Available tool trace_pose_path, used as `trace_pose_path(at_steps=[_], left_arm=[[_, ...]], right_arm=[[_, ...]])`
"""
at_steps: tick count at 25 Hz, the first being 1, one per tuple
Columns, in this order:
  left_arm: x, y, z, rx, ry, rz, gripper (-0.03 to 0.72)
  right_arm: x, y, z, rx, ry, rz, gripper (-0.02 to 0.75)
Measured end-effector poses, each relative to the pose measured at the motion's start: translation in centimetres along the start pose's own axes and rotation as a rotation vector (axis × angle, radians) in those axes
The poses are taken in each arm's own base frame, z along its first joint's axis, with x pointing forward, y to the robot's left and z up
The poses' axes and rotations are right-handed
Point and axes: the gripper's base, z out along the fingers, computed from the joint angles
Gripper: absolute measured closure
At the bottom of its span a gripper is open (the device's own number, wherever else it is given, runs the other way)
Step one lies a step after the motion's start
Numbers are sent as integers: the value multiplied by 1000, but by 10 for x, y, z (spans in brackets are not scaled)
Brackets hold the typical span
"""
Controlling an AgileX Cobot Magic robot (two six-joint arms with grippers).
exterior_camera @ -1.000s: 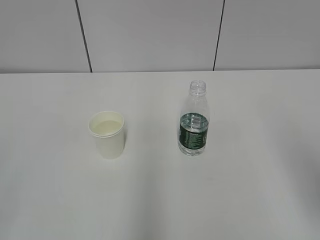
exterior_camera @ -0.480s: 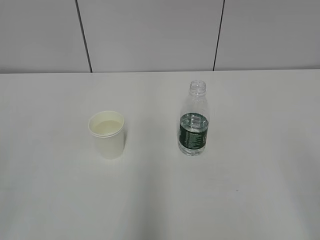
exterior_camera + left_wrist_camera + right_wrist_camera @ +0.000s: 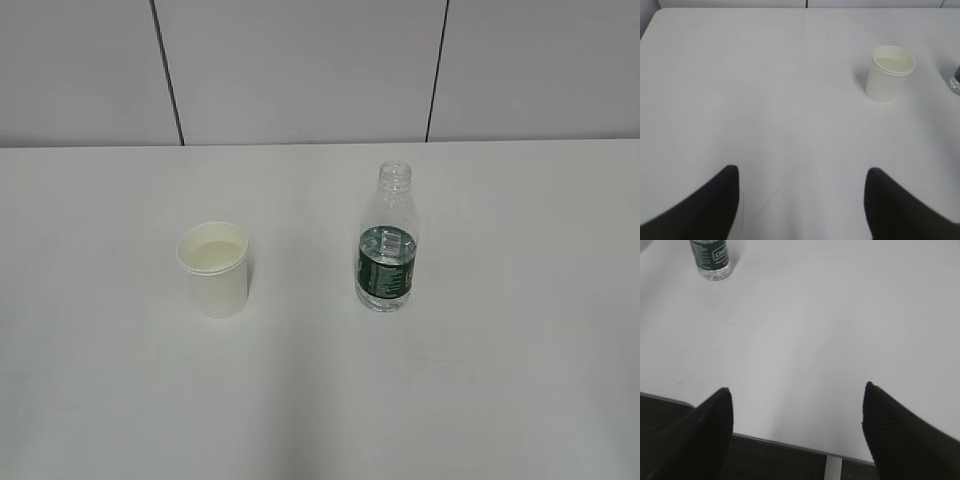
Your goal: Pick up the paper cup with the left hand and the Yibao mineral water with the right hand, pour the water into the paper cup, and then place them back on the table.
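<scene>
The cream-white paper cup point(image 3: 213, 268) stands upright on the white table point(image 3: 100, 380), left of centre, with pale liquid inside. The clear Yibao bottle point(image 3: 387, 246) with a dark green label and no cap stands upright to its right. Neither arm shows in the exterior view. In the left wrist view the cup point(image 3: 888, 73) is far ahead at upper right, and my left gripper point(image 3: 801, 172) is open and empty, well short of it. In the right wrist view the bottle's base point(image 3: 711, 259) is at top left, and my right gripper point(image 3: 797, 390) is open and empty over the table's near edge.
A grey panelled wall with dark seams point(image 3: 168, 70) rises behind the table. The table's front edge point(image 3: 790, 444) and a dark floor below it show in the right wrist view. The bottle's edge point(image 3: 956, 82) peeks in at the right of the left wrist view.
</scene>
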Motion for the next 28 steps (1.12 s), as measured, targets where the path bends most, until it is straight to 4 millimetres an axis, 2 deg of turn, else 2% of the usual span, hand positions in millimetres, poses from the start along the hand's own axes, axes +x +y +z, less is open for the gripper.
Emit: trace_pose_path(at_steps=[5,12,28], left_arm=[[0,0,0,1,0,0,170],[0,0,0,1,0,0,179],[0,0,0,1,0,0,221]], right_arm=[[-1,6,0,75,9,42,146],[-2,9,9,63,-27,54,146],[-3,8,9,2,-44,17,146]])
